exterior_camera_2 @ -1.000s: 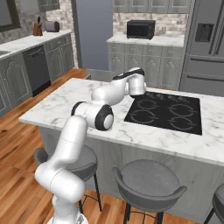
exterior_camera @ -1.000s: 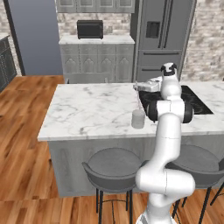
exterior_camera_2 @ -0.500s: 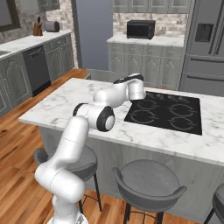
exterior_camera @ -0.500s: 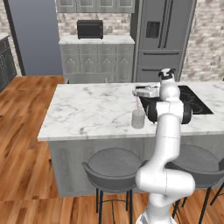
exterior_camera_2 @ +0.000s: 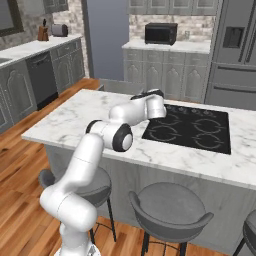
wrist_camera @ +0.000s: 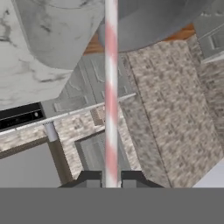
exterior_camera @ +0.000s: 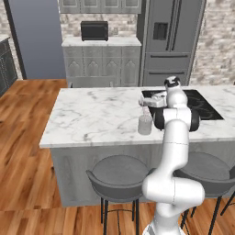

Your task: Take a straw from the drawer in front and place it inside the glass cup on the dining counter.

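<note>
The straw (wrist_camera: 111,87) is a thin white stick with pink bands, and my gripper (wrist_camera: 111,179) is shut on its near end. In the left base view my gripper (exterior_camera: 148,101) hangs just above the glass cup (exterior_camera: 145,124), which stands on the dining counter (exterior_camera: 92,114) beside the cooktop. The straw (exterior_camera: 143,110) points down at the cup's mouth. A greyish see-through curve at the top of the hand view looks like the glass cup (wrist_camera: 144,26). The drawer is in view just beyond the counter's far edge. In the right base view my arm bends over the dining counter (exterior_camera_2: 75,117).
A black cooktop (exterior_camera: 206,108) lies right of the cup, also seen as the cooktop (exterior_camera_2: 190,125). Grey stools (exterior_camera: 117,176) stand at the counter's near side. Wall cabinets with a microwave (exterior_camera: 94,30) and a fridge (exterior_camera: 170,41) line the back.
My hand has moved down and a little left with the straw, closer over the glass cup. The cup has not moved.
</note>
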### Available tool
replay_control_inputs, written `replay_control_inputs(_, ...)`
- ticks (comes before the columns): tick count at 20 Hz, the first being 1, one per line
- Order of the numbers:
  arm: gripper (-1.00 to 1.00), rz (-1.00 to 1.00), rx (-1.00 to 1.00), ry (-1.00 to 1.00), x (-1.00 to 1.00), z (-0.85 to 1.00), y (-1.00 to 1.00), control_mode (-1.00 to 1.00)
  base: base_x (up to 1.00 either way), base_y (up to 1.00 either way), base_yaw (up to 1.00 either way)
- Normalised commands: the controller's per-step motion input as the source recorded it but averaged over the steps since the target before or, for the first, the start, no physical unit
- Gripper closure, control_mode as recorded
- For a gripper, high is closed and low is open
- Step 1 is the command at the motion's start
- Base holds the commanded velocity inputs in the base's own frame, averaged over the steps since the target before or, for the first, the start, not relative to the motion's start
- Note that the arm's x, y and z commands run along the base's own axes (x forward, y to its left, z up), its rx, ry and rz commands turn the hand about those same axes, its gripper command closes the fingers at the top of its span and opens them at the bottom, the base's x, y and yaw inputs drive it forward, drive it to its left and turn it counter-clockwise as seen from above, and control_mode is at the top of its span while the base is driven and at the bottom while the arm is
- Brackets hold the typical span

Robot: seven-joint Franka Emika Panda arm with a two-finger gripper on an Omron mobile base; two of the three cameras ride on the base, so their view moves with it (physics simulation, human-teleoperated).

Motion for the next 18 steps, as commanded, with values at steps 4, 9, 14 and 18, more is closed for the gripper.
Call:
replay_control_inputs(4,1.00,0.04,0.00,0.00,0.00,-0.26,-0.10,-1.00,0.00,0.00,0.00)
replay_control_inputs(9,1.00,0.04,0.00,0.00,0.00,-0.12,-0.07,-1.00,0.00,0.00,0.00)
replay_control_inputs(14,1.00,0.04,0.00,0.00,0.00,-0.14,-0.01,-1.00,0.00,0.00,0.00)
replay_control_inputs(18,-1.00,0.04,0.00,0.00,0.01,-0.08,0.00,-1.00,0.00,0.00,0.00)
